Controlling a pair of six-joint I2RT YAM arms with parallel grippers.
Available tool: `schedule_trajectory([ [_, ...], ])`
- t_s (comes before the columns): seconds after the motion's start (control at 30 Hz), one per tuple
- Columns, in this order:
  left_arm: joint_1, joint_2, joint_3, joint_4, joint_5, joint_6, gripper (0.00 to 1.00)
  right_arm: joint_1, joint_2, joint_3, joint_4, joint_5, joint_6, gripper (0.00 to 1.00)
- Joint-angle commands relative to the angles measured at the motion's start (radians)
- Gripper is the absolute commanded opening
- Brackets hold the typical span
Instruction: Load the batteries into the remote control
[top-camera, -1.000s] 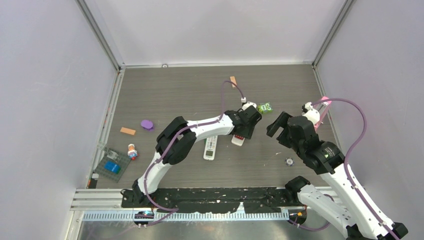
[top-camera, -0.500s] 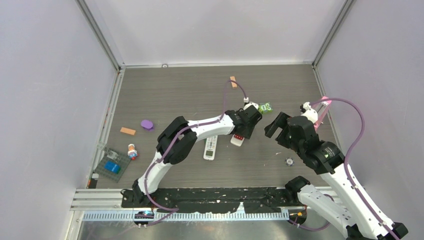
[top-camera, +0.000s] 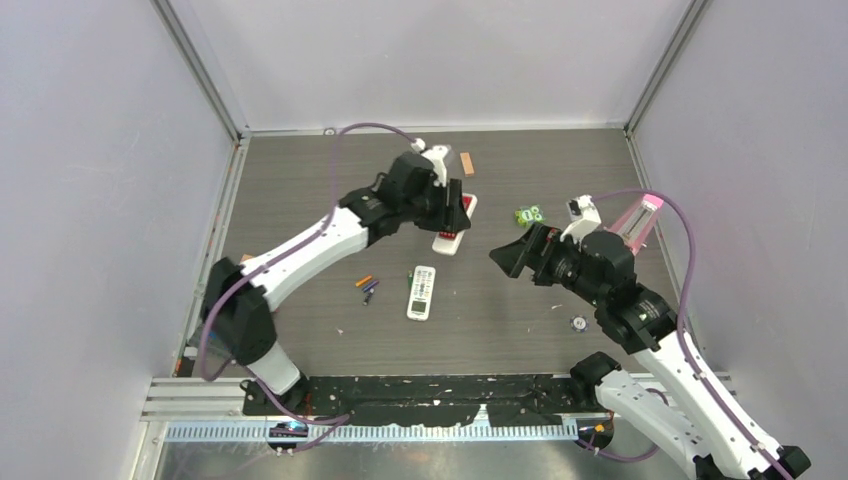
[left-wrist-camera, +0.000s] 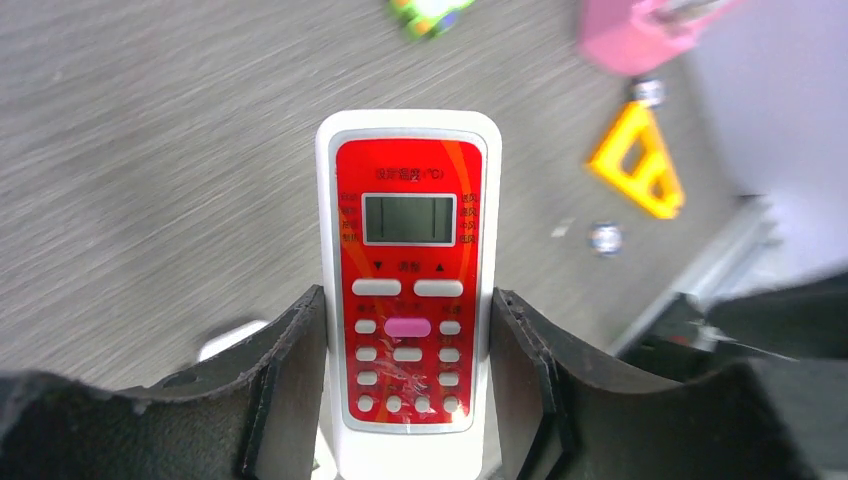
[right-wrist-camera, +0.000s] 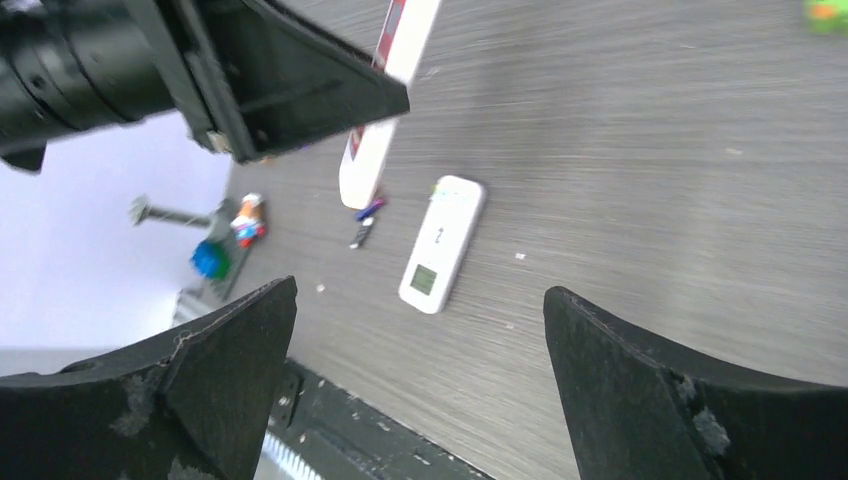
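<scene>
Clamping the red-faced remote (left-wrist-camera: 408, 220) in the left gripper (left-wrist-camera: 408, 300), right gripper (right-wrist-camera: 420, 300) spread empty, I judged loading unstarted; the right gripper needed to take the remote next.

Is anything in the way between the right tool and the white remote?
No. Only bare table lies between the right tool and the white remote; the red remote is off to one side.
</scene>
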Motion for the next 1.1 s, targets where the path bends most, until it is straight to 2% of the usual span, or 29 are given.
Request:
schedule_trajectory([
  [0.0, 0.053, -0.152, -0.044, 0.128, 0.275, -0.078, 0.09, 0.006, 0.041, -0.03, 0.32, -0.281, -0.038, 0.98],
  [0.17, 0.082, -0.253, -0.101, 0.259, 0.432, -0.248, 0.1, 0.008, 0.11, -0.041, 0.504, -0.401, 0.007, 0.95],
  [0.33, 0.088, -0.298, -0.173, 0.513, 0.539, -0.476, 0.1, 0.019, 0.169, -0.038, 0.722, -0.463, 0.1, 0.95],
  [0.53, 0.089, -0.314, -0.243, 0.804, 0.587, -0.679, 0.11, 0.035, 0.217, -0.03, 0.8, -0.48, 0.179, 0.95],
  [0.83, 0.092, -0.358, -0.298, 0.905, 0.544, -0.734, 0.11, 0.039, 0.215, -0.043, 0.83, -0.475, 0.246, 0.95],
  [0.93, 0.098, -0.362, -0.307, 0.928, 0.538, -0.744, 0.13, 0.039, 0.225, -0.043, 0.849, -0.496, 0.281, 0.99],
  [1.0, 0.098, -0.36, -0.314, 0.947, 0.54, -0.754, 0.14, 0.038, 0.236, -0.037, 0.858, -0.51, 0.297, 0.95],
  [1.07, 0.098, -0.356, -0.322, 0.957, 0.537, -0.758, 0.14, 0.038, 0.248, -0.034, 0.867, -0.521, 0.313, 0.85],
])
